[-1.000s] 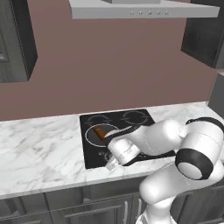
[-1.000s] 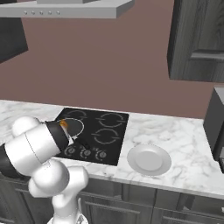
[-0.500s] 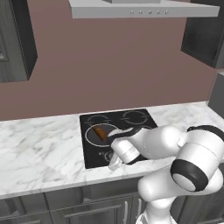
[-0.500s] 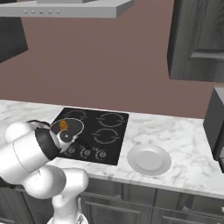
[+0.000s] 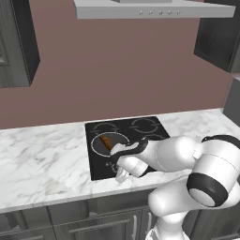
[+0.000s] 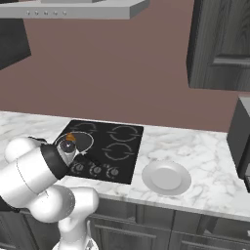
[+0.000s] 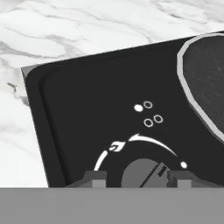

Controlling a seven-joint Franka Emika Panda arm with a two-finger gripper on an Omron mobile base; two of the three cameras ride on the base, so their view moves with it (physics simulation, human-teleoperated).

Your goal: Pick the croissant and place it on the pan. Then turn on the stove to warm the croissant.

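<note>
Gripper [image 7: 138, 177] straddled a stove [image 7: 100, 113] knob [image 7: 142, 175], fingers spread beside it, contact unclear. The croissant [image 5: 106, 141] lay in the pan [image 5: 96, 146]; a plate [image 6: 166, 177] sat on the countertop [image 6: 205, 166].

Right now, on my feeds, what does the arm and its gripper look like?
The arm is glossy white, built of rounded, bulbous links with dark grey bands at the joints. No cables or markings show. The gripper has two small dark grey, blocky fingertips.
</note>
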